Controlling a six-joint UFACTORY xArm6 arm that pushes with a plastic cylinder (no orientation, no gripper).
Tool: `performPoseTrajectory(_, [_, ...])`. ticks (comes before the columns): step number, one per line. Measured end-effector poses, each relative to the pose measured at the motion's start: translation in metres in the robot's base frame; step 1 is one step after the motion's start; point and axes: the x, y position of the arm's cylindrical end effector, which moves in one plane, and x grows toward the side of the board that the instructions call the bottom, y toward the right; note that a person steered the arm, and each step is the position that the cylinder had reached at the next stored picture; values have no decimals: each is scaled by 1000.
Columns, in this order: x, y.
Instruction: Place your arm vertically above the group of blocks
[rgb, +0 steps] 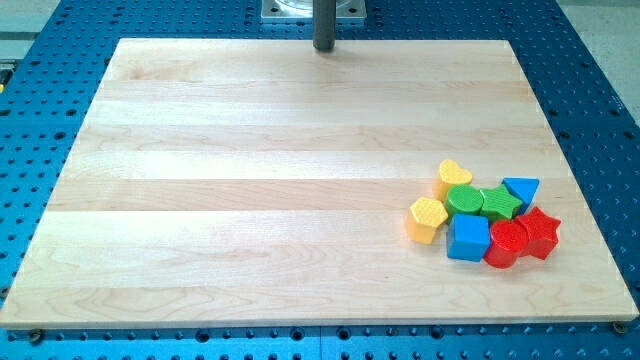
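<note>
A tight group of blocks sits at the view's lower right of the wooden board (250, 170). It holds a yellow heart (454, 176), a yellow hexagon (427, 219), a green cylinder (463, 201), a green star (500, 204), a blue triangle (521, 190), a blue cube (468, 238), a red cylinder (506, 243) and a red star (540, 232). My tip (324, 47) stands at the view's top centre, at the board's far edge, far up and left of the group.
The board lies on a blue perforated table (600, 120). A metal base plate (313, 10) shows at the view's top behind the rod.
</note>
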Motion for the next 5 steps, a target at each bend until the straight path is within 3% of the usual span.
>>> performPoseTrajectory(5, [2, 0])
